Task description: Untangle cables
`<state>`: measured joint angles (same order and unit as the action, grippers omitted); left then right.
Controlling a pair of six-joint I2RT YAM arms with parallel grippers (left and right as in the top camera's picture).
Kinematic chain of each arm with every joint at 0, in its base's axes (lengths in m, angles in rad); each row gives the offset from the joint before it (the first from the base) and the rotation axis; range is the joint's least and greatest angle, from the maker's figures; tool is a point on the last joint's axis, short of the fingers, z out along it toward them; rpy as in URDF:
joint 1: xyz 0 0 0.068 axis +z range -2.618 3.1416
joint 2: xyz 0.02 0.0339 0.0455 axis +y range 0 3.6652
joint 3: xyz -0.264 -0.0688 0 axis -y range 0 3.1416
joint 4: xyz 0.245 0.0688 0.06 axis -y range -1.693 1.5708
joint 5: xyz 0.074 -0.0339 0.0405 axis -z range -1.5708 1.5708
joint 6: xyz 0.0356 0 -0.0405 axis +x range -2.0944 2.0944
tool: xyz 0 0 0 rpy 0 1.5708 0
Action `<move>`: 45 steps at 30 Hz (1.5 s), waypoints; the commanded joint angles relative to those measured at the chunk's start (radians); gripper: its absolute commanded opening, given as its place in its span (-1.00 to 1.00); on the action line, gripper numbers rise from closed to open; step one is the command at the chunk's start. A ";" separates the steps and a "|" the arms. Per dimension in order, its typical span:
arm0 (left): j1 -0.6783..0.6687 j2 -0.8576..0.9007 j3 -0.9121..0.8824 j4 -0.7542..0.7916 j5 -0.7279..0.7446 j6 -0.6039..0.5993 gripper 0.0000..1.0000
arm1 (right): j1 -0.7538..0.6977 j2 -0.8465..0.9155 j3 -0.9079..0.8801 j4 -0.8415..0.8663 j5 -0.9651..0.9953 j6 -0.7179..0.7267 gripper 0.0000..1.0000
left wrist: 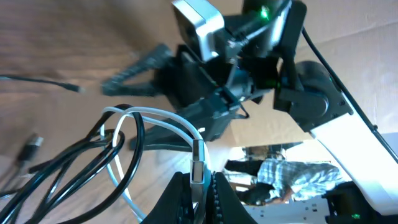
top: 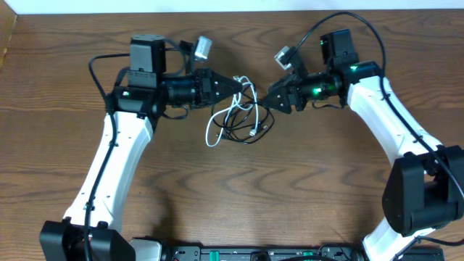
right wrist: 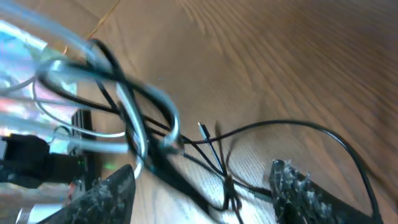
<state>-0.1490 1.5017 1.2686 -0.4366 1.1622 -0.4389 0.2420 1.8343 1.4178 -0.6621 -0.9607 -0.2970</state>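
Observation:
The cables hang in one tangle above the middle of the table between both arms: a white cable (top: 214, 125) looped through black cables (top: 243, 135). My left gripper (top: 241, 85) is shut on the white cable's silver plug (left wrist: 198, 167), which stands upright between the jaws of the left gripper (left wrist: 200, 190). The white cable (left wrist: 158, 118) arches away from it over the black cables (left wrist: 74, 158). My right gripper (top: 265, 100) faces it from the right, open. In the right wrist view the right gripper (right wrist: 202, 190) straddles black cables (right wrist: 217, 155) without touching them, and the white cable (right wrist: 134, 121) is blurred.
Thick black arm wires (top: 341, 18) loop above the right arm. A loose black plug end (left wrist: 67, 86) and a small plug (left wrist: 31, 147) hang above the wooden table (top: 304, 181). The arm bases (top: 239, 254) stand along the front edge.

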 commanded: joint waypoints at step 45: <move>0.059 0.011 0.004 0.045 -0.160 0.053 -0.84 | -0.121 -0.055 0.022 -0.162 0.284 0.296 -0.98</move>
<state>-0.0528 1.4971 1.2682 -0.3832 1.0782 -0.4591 0.1097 1.9106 1.4162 -0.8261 -0.5167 0.1020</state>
